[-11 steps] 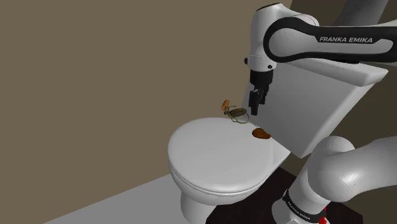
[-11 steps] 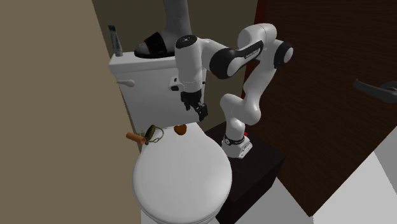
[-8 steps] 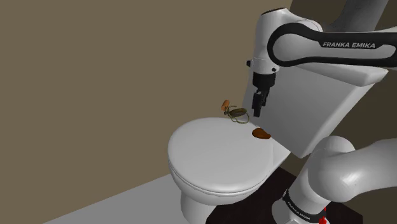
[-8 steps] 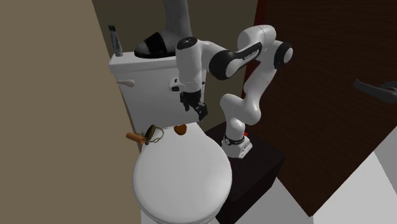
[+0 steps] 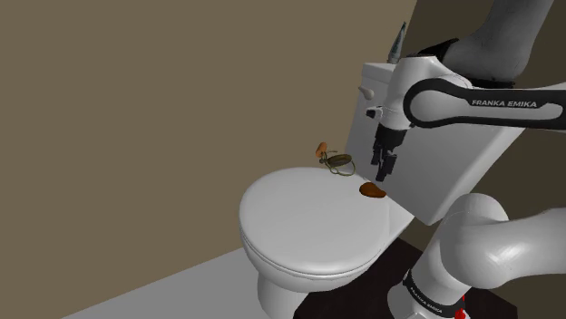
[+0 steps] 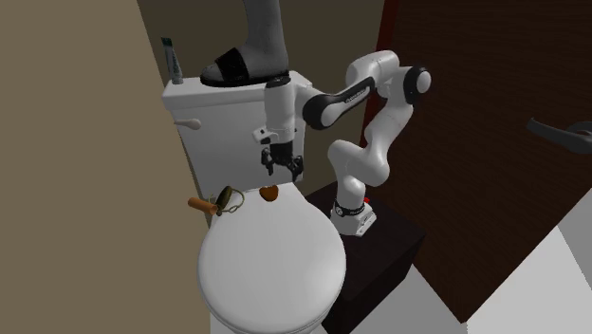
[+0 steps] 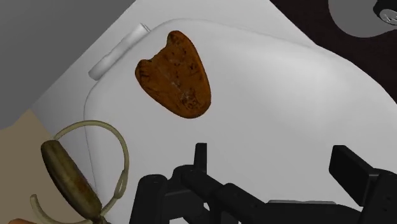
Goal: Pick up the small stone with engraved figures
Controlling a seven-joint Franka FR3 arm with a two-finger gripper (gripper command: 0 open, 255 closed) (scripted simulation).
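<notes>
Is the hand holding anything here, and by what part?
Nothing is held. The hand is open above the toilet lid; the brown stone lies untouched on it.

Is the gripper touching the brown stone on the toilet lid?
Apart. In the wrist view, a strip of bare white toilet lid lies between the open gripper and the brown stone.

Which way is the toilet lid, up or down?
Down. The white lid lies flat over the bowl, and the brown stone rests on top of it near the tank.
</notes>
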